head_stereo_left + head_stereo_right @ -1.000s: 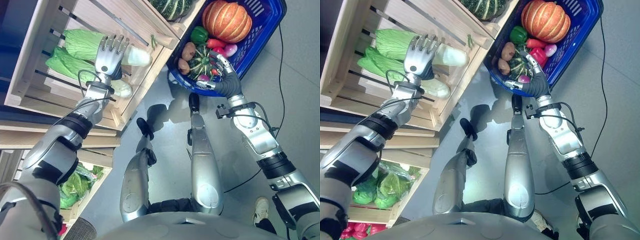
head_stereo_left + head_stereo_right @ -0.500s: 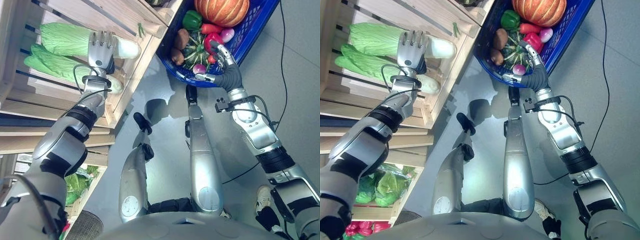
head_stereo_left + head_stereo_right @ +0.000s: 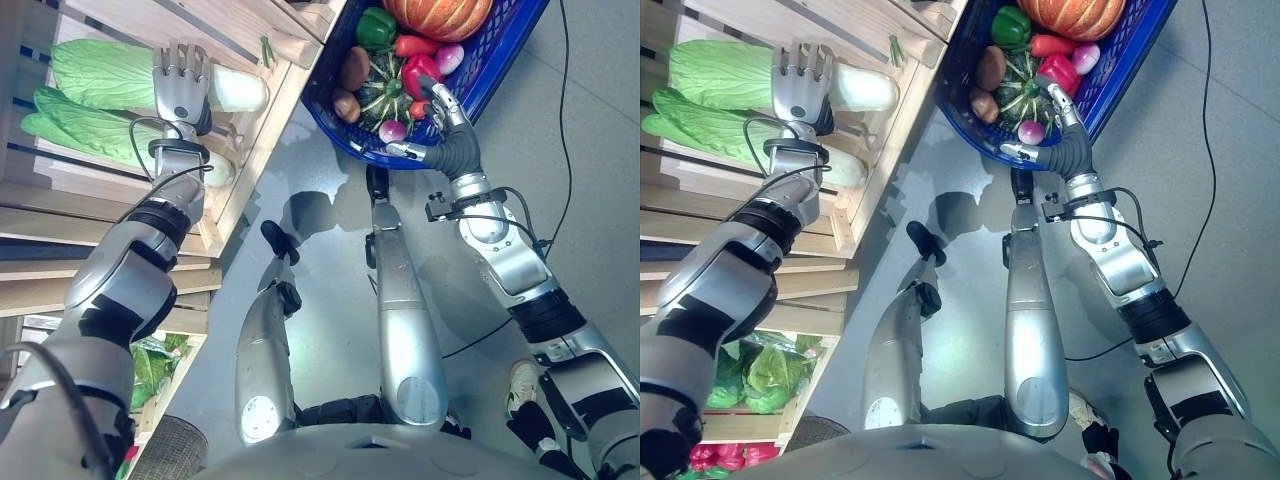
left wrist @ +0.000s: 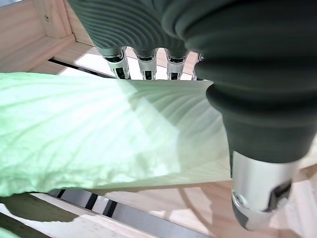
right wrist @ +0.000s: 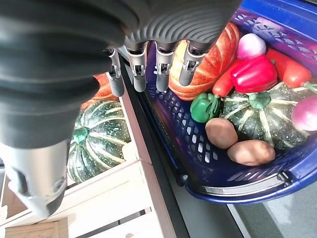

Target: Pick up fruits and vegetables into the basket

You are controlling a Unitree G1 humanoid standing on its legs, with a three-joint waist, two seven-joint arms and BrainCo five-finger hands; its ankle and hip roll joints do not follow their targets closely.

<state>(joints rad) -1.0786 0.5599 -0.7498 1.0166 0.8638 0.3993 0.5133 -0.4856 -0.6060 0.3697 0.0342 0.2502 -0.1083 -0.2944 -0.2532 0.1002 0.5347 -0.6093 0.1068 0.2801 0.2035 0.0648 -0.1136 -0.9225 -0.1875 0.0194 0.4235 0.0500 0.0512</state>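
In the wooden crate (image 3: 60, 190) on my left lie two cabbages: the upper cabbage (image 3: 105, 75) with its pale stem end toward the crate's front wall, and the lower cabbage (image 3: 85, 125) just beside it. My left hand (image 3: 180, 85) rests on top of the upper cabbage near its white end, its fingers (image 4: 143, 67) straight and laid across the leaf while my thumb (image 4: 257, 193) sits on the near side; the fingertips lie past the leaf's edge, so I am not yet curled round it. To the right, past the crate's front wall, the blue basket (image 3: 500, 65) stands on the grey floor (image 3: 590, 180). In it I see a big orange pumpkin (image 3: 440, 15) at the far side, a green pepper (image 3: 376, 27), a red pepper (image 3: 420, 72), a long red chili (image 3: 415, 45), a pink onion (image 3: 449, 57), a dark striped squash (image 3: 385, 95), two brown potatoes (image 3: 350, 75) by the rim, and a small pink radish (image 3: 392, 130) beside the squash. My right hand (image 3: 440, 110) hovers at the basket's near rim, above the radish and red pepper, fingers (image 5: 161, 67) straight and spread, holding nothing. Left of the basket, in my right wrist view, a striped green pumpkin (image 5: 96, 144) sits in another wooden box (image 5: 114, 198).
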